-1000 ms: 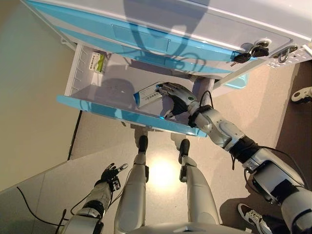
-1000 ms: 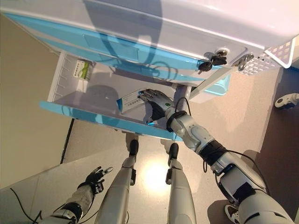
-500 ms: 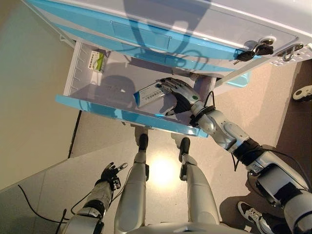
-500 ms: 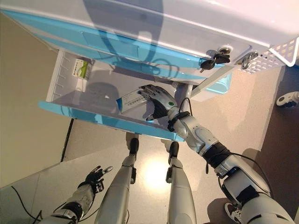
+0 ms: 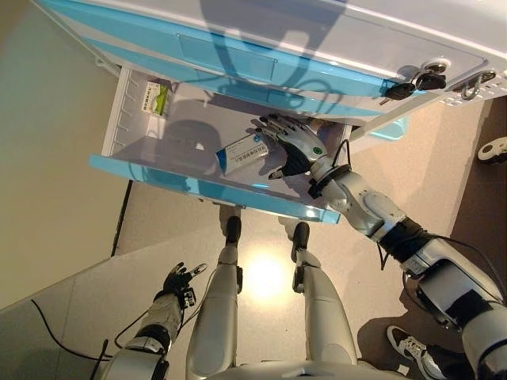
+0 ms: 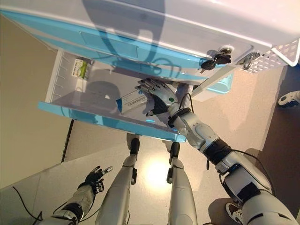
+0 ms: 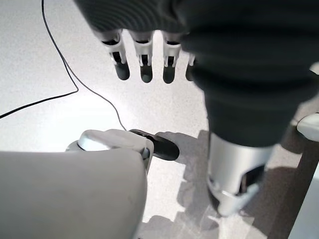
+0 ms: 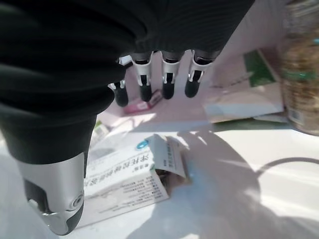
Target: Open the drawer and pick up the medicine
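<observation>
A white cabinet (image 5: pixel 333 32) with light blue drawer fronts fills the upper part of both eye views, and a bunch of keys (image 5: pixel 412 85) hangs from its lock on the right side. One drawer (image 5: pixel 198 186) is pulled out, with its blue front edge toward the robot. The right arm reaches into this drawer from the right. The right hand (image 5: pixel 291 144) is above the drawer floor with its fingers (image 8: pixel 167 74) stretched out and a little apart, and the thumb (image 8: pixel 55 194) is held away from them; it grips nothing. The medicine, a white and blue box (image 5: pixel 243 152), lies flat on the drawer floor, just under and beside the fingertips of this hand. In the right wrist view one end flap of the box (image 8: pixel 124 172) is open, and I cannot tell if the fingers touch the box. A second box with a green mark (image 5: pixel 157 98) lies in the far left corner of the drawer, well apart from the hand. The right wrist view also shows a bottle (image 8: pixel 301 69) and some flat packets (image 8: pixel 244 102) further inside the drawer. The left hand (image 5: pixel 181 281) hangs low over the floor beside the robot, with relaxed, open fingers and nothing in it
</observation>
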